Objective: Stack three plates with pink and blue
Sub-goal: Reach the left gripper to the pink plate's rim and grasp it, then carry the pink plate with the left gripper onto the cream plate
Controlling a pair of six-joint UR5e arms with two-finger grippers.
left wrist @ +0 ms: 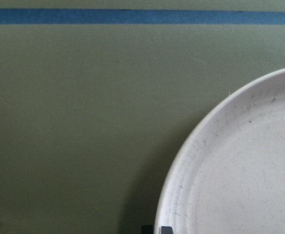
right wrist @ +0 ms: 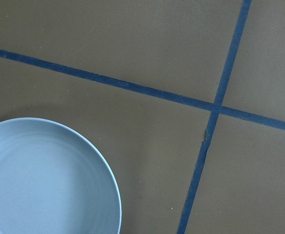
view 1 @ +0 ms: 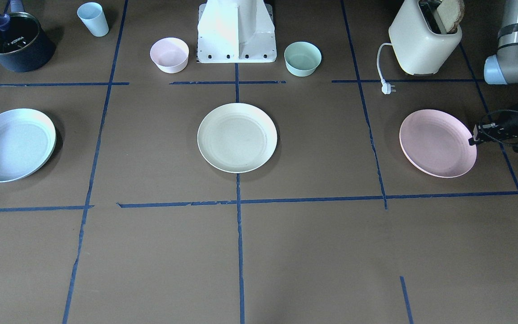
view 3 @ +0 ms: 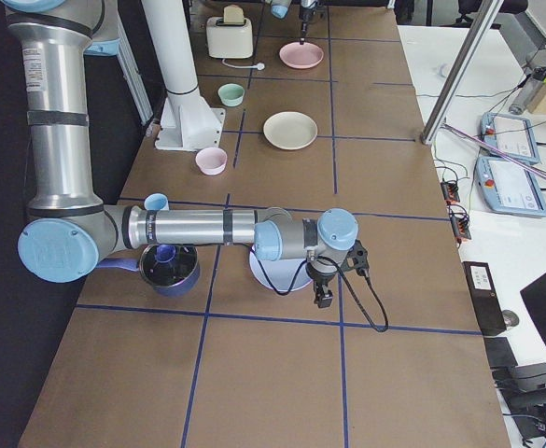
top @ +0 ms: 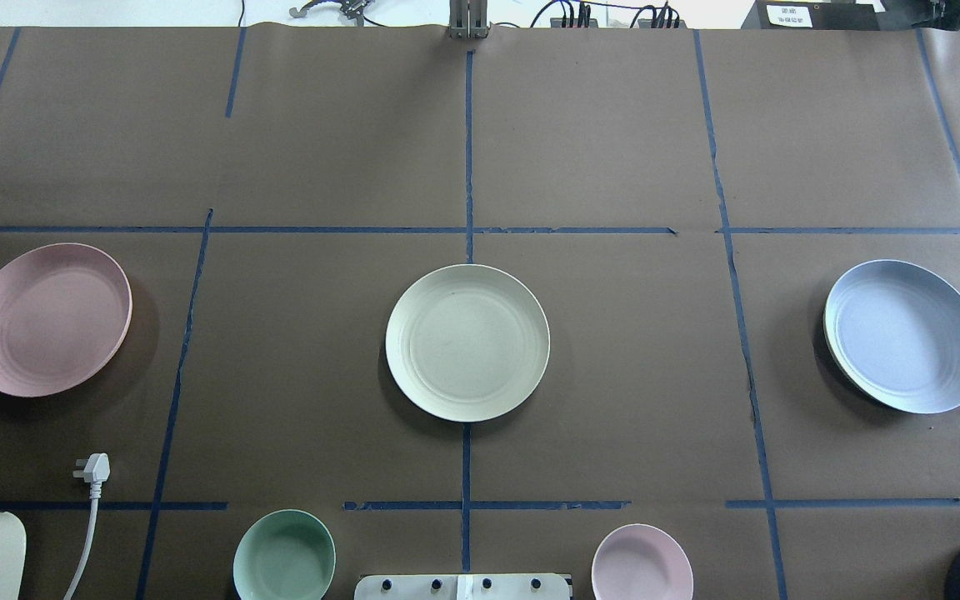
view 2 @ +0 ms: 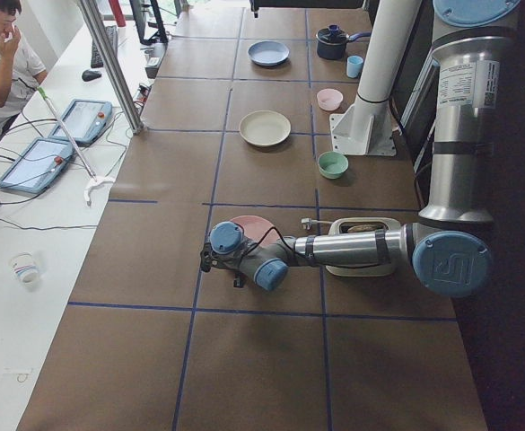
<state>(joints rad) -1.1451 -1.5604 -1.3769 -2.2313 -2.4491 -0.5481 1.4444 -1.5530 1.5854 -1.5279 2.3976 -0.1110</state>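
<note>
The pink plate (view 1: 436,143) lies right at the tip of the left claw (view 1: 475,135), which is closing on its rim, so a shallow pinch may slip and skid it across the desk (view 1: 313,252).

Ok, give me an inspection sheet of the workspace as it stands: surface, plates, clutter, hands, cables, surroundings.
Surface: brown paper table marked with a blue tape grid.
Job's things: cream plate at the centre, pink plate on the robot's left, blue plate on its right; all apart, none stacked.
Clutter: mint-green bowl, pink bowl, toaster, dark pot, light blue cup.
Hands: left hand at the pink plate's rim, right hand by the blue plate; the left is nearly shut, the right open.
Cables: toaster plug lies loose on the table; black cable loops at the left wrist.
Surroundings: person seated beside teach pendants.
</note>
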